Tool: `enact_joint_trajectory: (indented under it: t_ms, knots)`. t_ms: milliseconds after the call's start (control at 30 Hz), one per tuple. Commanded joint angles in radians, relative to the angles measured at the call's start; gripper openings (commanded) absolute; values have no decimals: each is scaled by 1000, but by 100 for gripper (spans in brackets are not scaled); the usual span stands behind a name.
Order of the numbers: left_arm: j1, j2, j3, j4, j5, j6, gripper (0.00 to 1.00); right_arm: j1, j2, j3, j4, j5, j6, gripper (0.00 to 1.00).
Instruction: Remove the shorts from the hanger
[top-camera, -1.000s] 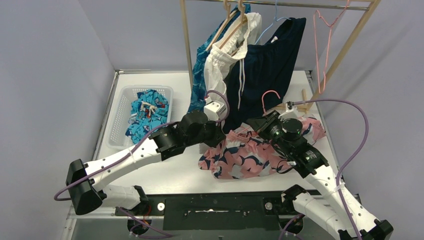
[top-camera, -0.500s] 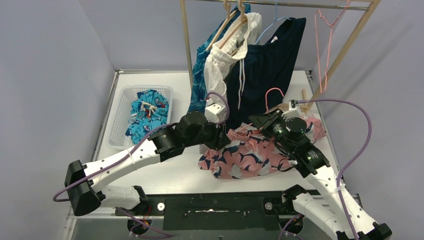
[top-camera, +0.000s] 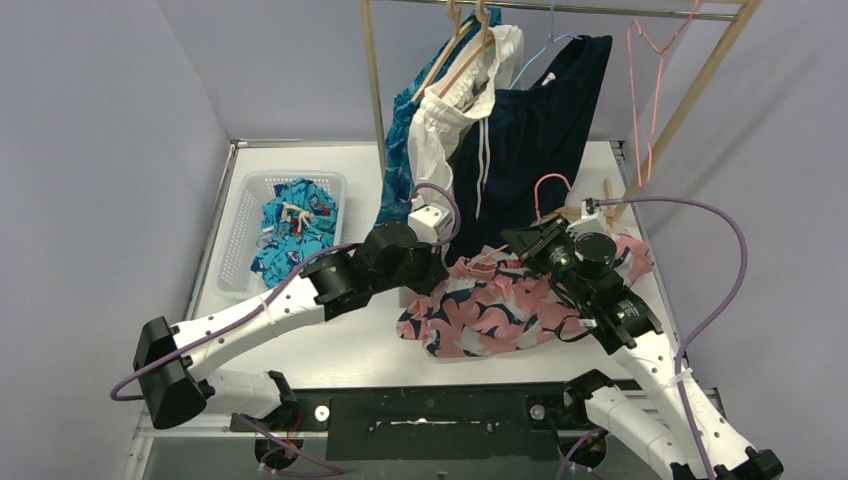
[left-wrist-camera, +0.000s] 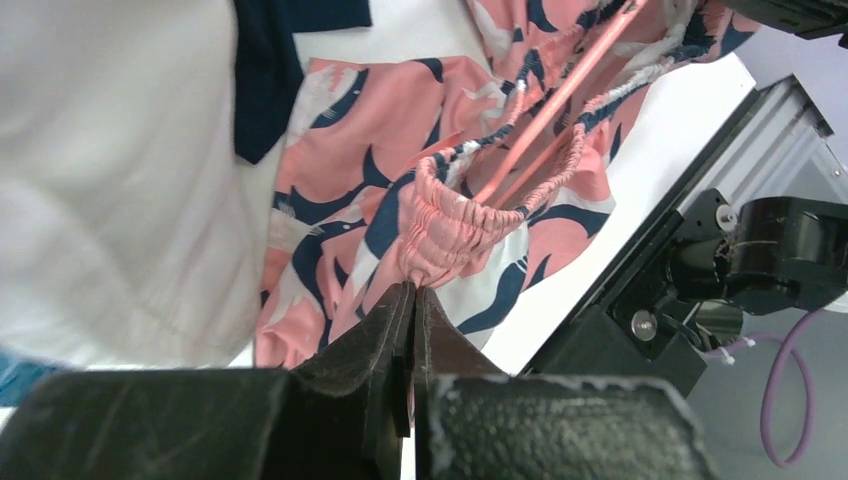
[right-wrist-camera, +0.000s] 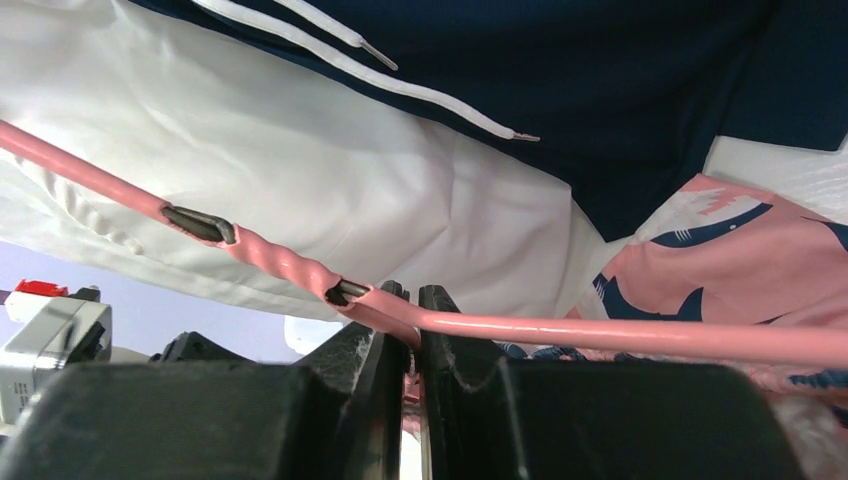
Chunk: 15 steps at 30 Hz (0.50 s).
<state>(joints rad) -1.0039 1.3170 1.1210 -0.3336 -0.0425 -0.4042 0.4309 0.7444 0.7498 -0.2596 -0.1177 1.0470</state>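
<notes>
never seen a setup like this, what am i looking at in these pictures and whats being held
Two robot arms are bolted to a table. One picture looks down from above; the other two come from cameras on the wrists. The pink-and-navy shorts lie on the table with a pink hanger inside the waistband. The left gripper pinches that waistband; the right gripper clamps the hanger's wire. A basket holds teal shorts; white shorts, navy shorts and blue leaf-print shorts hang on the rack.

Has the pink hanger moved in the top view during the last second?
Yes. The pink hanger shifted slightly right and farther from the arms, toward the wooden rack's right post; the right gripper is shut on it.
</notes>
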Motion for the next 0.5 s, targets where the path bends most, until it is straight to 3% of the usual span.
enact_joint_trajectory:
  t_ms: [0, 300, 467]
  knots:
    - [33, -88, -12, 9, -102, 8, 0, -10, 0, 65, 43, 23, -35, 0]
    - [59, -155, -66, 2, -131, 2, 0, -20, 4, 95, 29, 95, -40, 0]
    - [53, -188, -125, 42, -26, 31, 0, -23, -40, 87, -17, 222, -21, 0]
